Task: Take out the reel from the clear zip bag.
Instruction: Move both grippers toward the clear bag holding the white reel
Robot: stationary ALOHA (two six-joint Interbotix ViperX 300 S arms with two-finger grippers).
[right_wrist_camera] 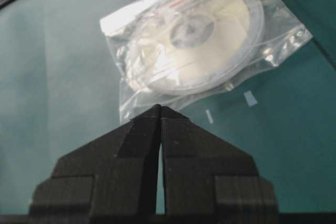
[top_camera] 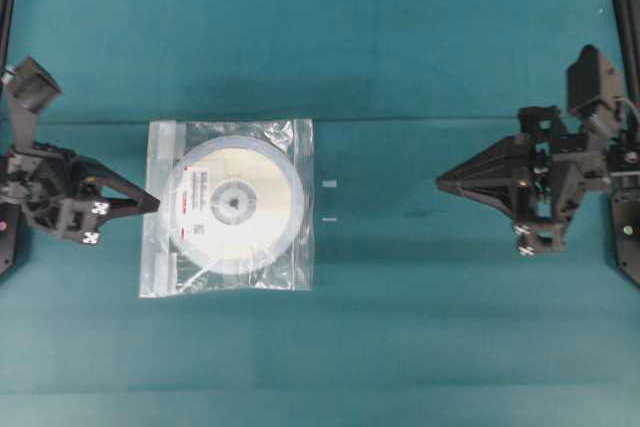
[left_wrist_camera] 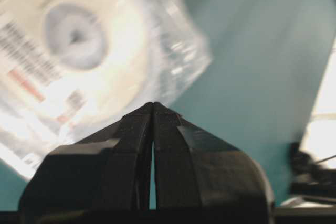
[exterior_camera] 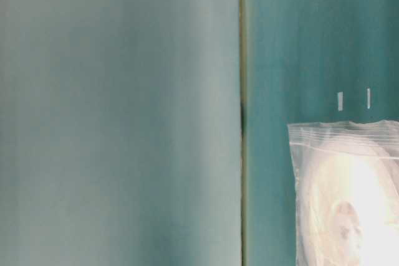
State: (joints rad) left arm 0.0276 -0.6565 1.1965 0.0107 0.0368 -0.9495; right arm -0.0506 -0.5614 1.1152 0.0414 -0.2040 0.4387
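Note:
The clear zip bag [top_camera: 228, 207] lies flat on the teal table, left of centre, with its whitish zip strip along the left edge. Inside it lies the reel [top_camera: 233, 204], a pale round disc with a grey hub and a label with red marks. My left gripper [top_camera: 155, 203] is shut and empty, its tips right at the bag's left edge; whether they touch it is unclear. My right gripper [top_camera: 440, 184] is shut and empty, well to the right of the bag. The bag [right_wrist_camera: 205, 35] and reel [right_wrist_camera: 194, 38] show ahead of the right gripper [right_wrist_camera: 160, 107]. The blurred reel [left_wrist_camera: 73, 51] shows at the upper left of the left wrist view above the gripper [left_wrist_camera: 153, 104].
Two small white tape marks [top_camera: 330, 184] sit on the table just right of the bag. Dark frame rails [top_camera: 628, 7] run down the left and right table edges. In the table-level view a pale panel [exterior_camera: 118, 116] covers the left half.

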